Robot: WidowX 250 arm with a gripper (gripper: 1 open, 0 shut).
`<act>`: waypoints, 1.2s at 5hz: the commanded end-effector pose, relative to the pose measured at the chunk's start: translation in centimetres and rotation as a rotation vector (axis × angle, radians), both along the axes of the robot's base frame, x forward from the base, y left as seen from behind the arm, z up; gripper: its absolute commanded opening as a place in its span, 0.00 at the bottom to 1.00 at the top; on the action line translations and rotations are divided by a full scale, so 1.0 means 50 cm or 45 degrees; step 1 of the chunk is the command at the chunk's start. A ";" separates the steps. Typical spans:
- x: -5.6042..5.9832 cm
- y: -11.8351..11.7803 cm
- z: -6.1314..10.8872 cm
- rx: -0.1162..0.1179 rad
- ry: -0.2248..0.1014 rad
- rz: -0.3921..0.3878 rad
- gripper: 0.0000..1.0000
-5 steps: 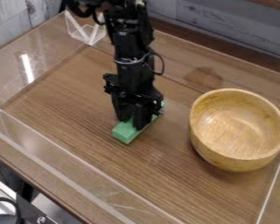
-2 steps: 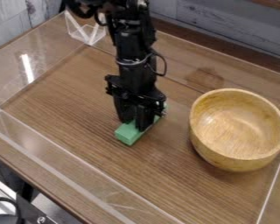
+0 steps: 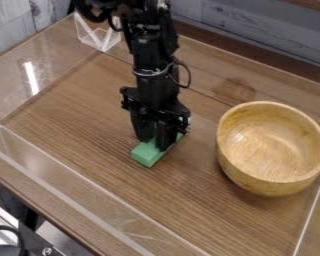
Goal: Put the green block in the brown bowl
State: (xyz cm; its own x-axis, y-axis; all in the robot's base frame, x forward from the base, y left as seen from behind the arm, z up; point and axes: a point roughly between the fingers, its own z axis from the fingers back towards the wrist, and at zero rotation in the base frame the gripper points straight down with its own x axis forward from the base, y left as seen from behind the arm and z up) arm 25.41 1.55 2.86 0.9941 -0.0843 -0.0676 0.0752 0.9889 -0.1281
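Note:
The green block [image 3: 149, 153] lies on the wooden table, left of the brown bowl [image 3: 271, 146]. My gripper [image 3: 159, 141] points straight down over the block's middle, its black fingers shut on the green block. The near end of the block shows below the fingers. The bowl is empty and stands about a block's length to the right of the gripper.
A clear plastic wall [image 3: 69, 190] runs around the table's edges, low at the front and left. A white tag-like object [image 3: 99, 38] sits behind the arm at the back left. The wooden tabletop [image 3: 83, 120] stretches left of the arm.
The gripper and block have shifted very slightly to the right; otherwise the scene is the same.

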 end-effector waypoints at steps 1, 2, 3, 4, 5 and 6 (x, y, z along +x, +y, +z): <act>0.008 -0.007 0.017 0.003 -0.053 -0.006 0.00; 0.006 -0.009 0.014 0.000 -0.048 -0.001 0.00; 0.004 -0.012 0.011 -0.003 -0.044 0.004 0.00; 0.002 -0.015 0.010 -0.006 -0.039 0.009 0.00; 0.000 -0.017 0.008 -0.010 -0.033 0.014 0.00; -0.003 -0.020 0.007 -0.013 -0.027 0.019 0.00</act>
State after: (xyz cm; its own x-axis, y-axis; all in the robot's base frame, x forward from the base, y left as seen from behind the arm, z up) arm 25.16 0.87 2.59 0.9952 -0.0730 -0.0656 0.0633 0.9882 -0.1395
